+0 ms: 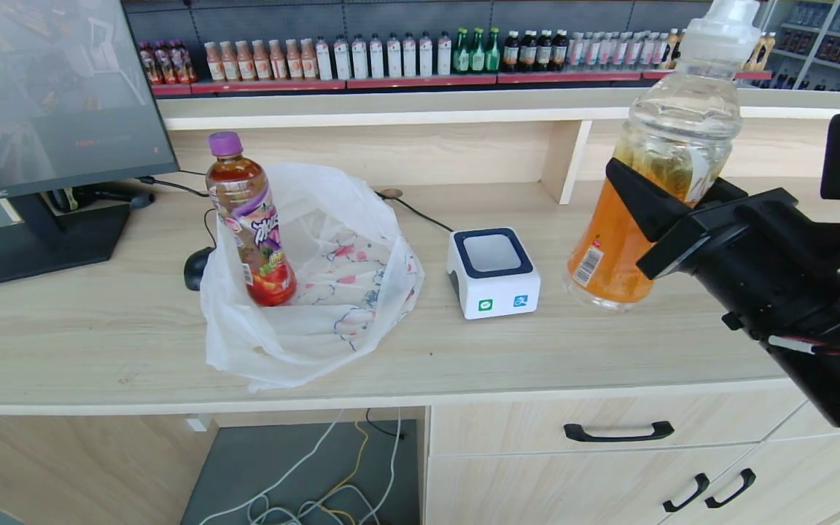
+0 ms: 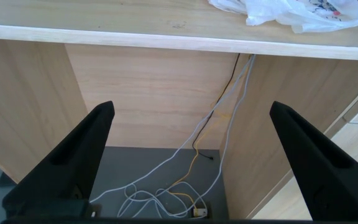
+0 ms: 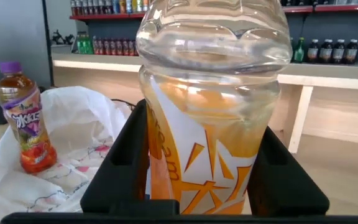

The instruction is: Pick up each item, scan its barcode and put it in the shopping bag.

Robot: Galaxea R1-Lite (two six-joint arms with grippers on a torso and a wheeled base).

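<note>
The right gripper [image 3: 204, 160] squeezes the big orange bottle [image 1: 609, 248] round its middle, just right of the scanner [image 1: 493, 271]. The bottle looks heavy, smooth and a bit squashy, so the middle seems best to hold. The left gripper [image 2: 191, 107] hangs wide apart, higher than the scanner.

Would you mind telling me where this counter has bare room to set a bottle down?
The widest bare patch is the front strip of the counter, from the shopping bag past the scanner to the orange bottle. Another lies before the monitor stand, left of the bag. Behind the bag, mouse and cables crowd it.
</note>
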